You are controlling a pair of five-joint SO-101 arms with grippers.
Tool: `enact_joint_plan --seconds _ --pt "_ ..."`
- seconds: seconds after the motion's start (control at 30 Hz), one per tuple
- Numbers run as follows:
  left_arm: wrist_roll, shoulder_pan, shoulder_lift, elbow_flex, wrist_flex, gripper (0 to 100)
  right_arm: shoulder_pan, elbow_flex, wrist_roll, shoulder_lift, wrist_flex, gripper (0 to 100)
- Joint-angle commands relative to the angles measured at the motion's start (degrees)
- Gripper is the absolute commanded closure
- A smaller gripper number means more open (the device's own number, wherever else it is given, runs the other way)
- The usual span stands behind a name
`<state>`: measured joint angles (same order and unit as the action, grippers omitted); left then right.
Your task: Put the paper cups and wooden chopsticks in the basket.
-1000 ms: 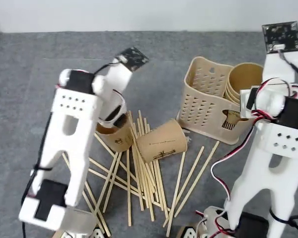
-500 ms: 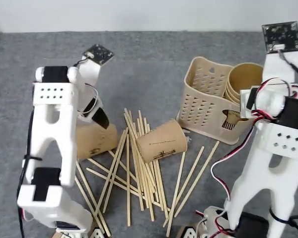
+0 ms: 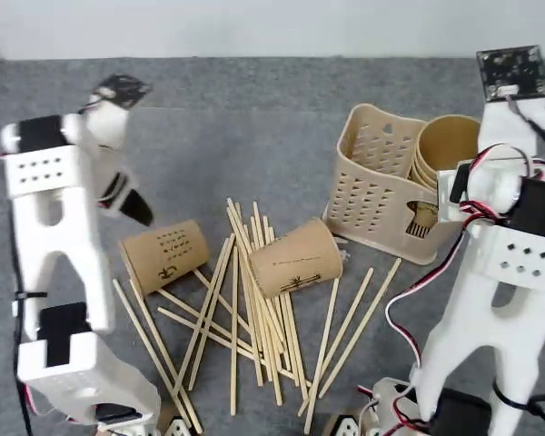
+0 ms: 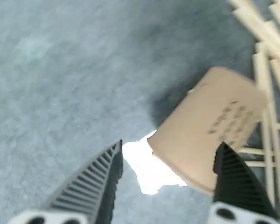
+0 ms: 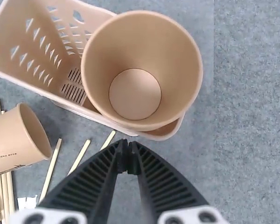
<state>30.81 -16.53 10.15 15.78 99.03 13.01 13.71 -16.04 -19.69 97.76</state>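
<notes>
From above, your left gripper (image 3: 133, 207) hangs just beside a brown paper cup (image 3: 164, 257) lying on its side on the grey felt table (image 3: 254, 118). A second brown paper cup (image 3: 296, 259) lies across the scattered pale wooden chopsticks (image 3: 254, 327), near the beige perforated plastic basket (image 3: 379, 186). That basket holds a stack of paper cups (image 3: 447, 145).

On the left wrist view, the left gripper (image 4: 165, 184) is released, jaws spread wide and empty. The brown paper cup (image 4: 210, 126) sits beyond them, with chopsticks (image 4: 266, 70) just beside it.

On the right wrist view, your right gripper (image 5: 127, 161) is clenched on nothing, just beside the basket (image 5: 32, 51). The stack of paper cups (image 5: 140, 70) stands upright inside, and the second brown paper cup (image 5: 14, 140) lies off to one side.
</notes>
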Motion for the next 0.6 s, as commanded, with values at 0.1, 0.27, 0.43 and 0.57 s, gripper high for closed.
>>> enact_joint_plan --seconds 0.1,0.27,0.43,0.57 --pt "11.96 -8.97 -0.18 1.80 0.53 70 -1.98 1.32 -0.62 -2.86 0.48 98.9" --pt "26.11 -14.86 -0.09 -0.31 -5.89 70 -1.98 1.32 -0.62 -2.86 0.48 98.8" --pt "34.46 -15.03 -0.70 -9.19 -11.16 70 -1.98 1.32 -0.62 -2.59 0.48 98.8" --pt "34.46 -14.59 -0.70 -15.60 -19.43 70 -1.98 1.32 -0.62 -2.59 0.48 98.7"
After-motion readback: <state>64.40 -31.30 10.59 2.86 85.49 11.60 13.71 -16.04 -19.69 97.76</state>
